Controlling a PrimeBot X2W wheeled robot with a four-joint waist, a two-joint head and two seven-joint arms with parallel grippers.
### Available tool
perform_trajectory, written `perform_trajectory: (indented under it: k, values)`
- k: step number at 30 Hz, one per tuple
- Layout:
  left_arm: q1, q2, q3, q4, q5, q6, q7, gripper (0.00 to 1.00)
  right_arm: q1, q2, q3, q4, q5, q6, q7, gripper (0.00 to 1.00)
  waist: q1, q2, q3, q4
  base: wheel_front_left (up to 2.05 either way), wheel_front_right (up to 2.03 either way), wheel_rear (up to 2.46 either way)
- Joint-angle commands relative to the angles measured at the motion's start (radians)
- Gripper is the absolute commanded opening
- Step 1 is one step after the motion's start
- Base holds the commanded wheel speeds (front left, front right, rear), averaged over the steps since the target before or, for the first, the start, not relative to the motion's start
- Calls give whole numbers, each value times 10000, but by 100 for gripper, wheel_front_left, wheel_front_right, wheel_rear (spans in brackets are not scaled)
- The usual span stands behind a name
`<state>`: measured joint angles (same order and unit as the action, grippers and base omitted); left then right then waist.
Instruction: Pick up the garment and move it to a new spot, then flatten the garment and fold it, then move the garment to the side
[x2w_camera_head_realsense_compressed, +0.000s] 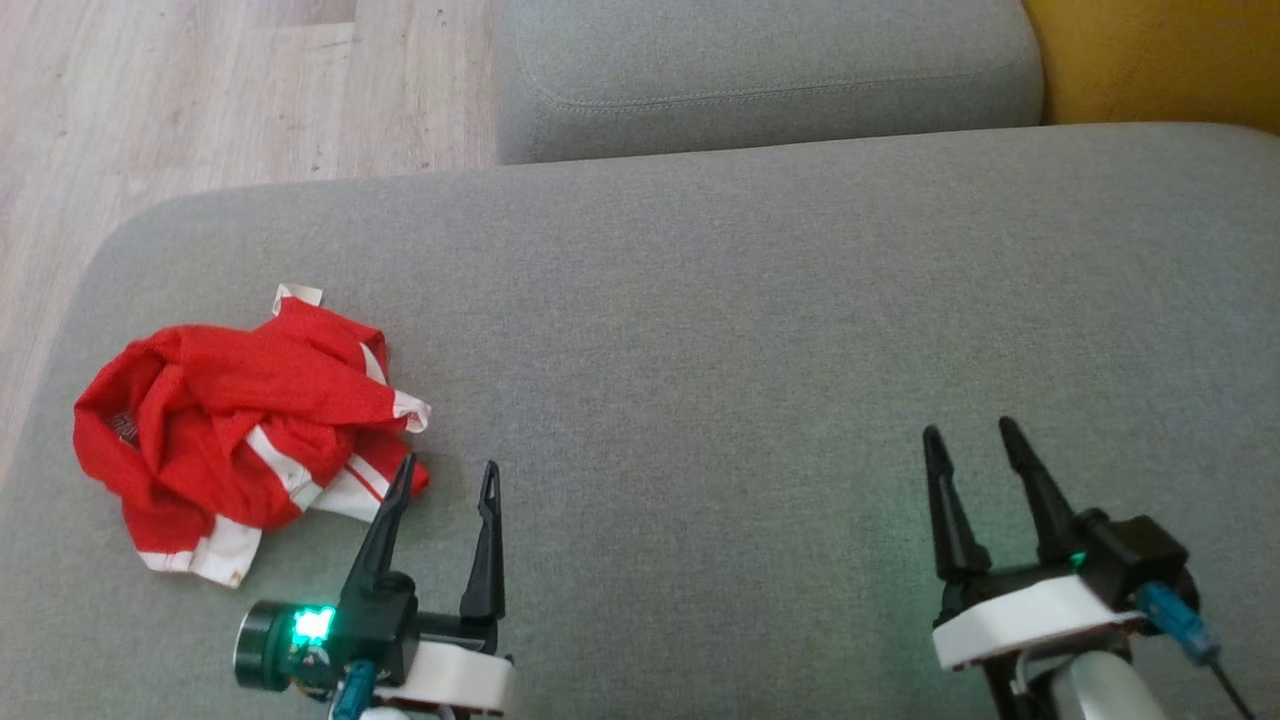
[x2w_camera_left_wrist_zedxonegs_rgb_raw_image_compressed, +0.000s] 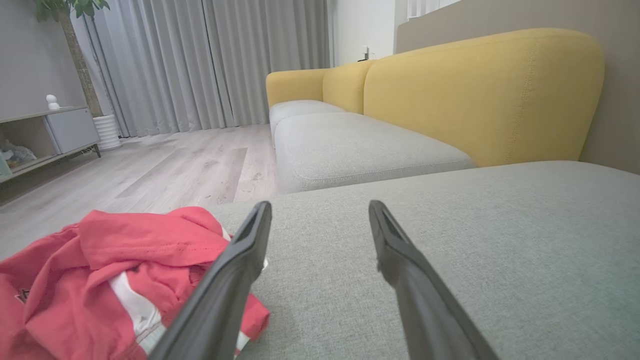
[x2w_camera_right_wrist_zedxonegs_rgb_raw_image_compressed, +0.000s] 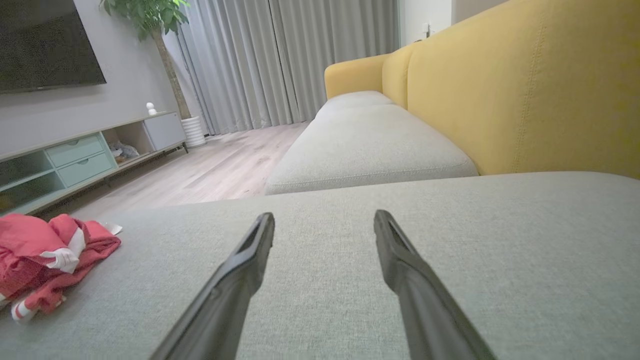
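A broad grey fabric sofa seat stretches before me, backed by a yellow upholstered backrest. The crumpled red garment with white trim lies near the seat's left end, just beside the outer finger of my left pincer, which is spread wide and empty. My right pincer, equally spread and empty, is well apart from it.

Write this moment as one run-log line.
garment: crumpled, on cushion | left gripper: open, at garment's edge | right gripper: open, empty
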<state>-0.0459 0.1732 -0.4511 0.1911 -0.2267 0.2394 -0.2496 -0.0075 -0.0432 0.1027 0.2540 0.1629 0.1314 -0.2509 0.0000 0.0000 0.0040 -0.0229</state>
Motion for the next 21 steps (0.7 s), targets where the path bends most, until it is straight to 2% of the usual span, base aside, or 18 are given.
perform_trajectory:
  k: [1, 12, 21]
  values:
    - [-285, -29, 398, -253, 87, -38, -122, 100, -303, -70, 306, -227, -42, -7, -109, 100, 0, 0, -4, -2, 0, 0, 0]
    - [-211, -513, 941, 269, 488, -721, -122, 100, -535, -70, 371, 326, 133, -7, -109, 100, 0, 0, -44, -23, 0, 0, 0]
    - [-190, -729, 1355, 404, 722, -997, -122, 100, -532, -70, 457, 44, 186, -7, -109, 100, 0, 0, -82, 166, 0, 0, 0]
